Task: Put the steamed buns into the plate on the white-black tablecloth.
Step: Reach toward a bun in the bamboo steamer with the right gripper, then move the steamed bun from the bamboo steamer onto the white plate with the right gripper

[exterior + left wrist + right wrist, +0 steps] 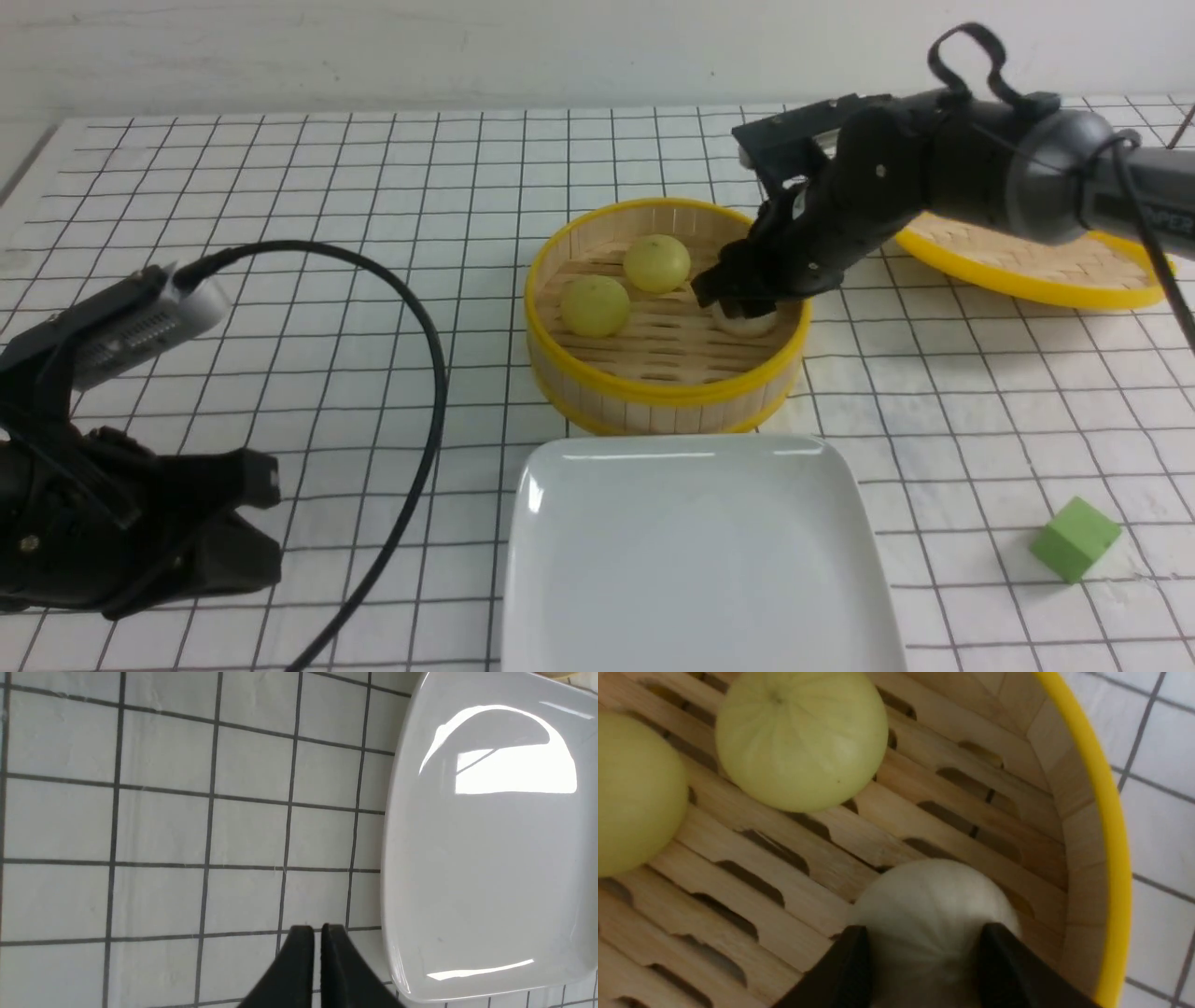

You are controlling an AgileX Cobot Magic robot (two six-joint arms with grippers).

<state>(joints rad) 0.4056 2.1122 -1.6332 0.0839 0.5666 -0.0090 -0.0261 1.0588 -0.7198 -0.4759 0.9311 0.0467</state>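
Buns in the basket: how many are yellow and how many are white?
yellow buns: 2
whitish bun: 1
Total: 3

We saw a white cloth with thin black grid lines (280, 187); it looked matt and a little crinkly. The big white square plate (700, 560) was smooth and very shiny, like china. The round basket (653, 401) had pale, dull wooden slats and a smooth yellow rim. Two pale yellow round buns (596, 305) (656, 262) were smooth, with a soft shine and fine lines. The grey-white round bun (934, 905) looked dull and soft. The flat lid (1027, 266) was woven from pale strips. The small green cube (1074, 539) looked smooth and matt. The right gripper (924, 961) had dull black fingers (850, 970).
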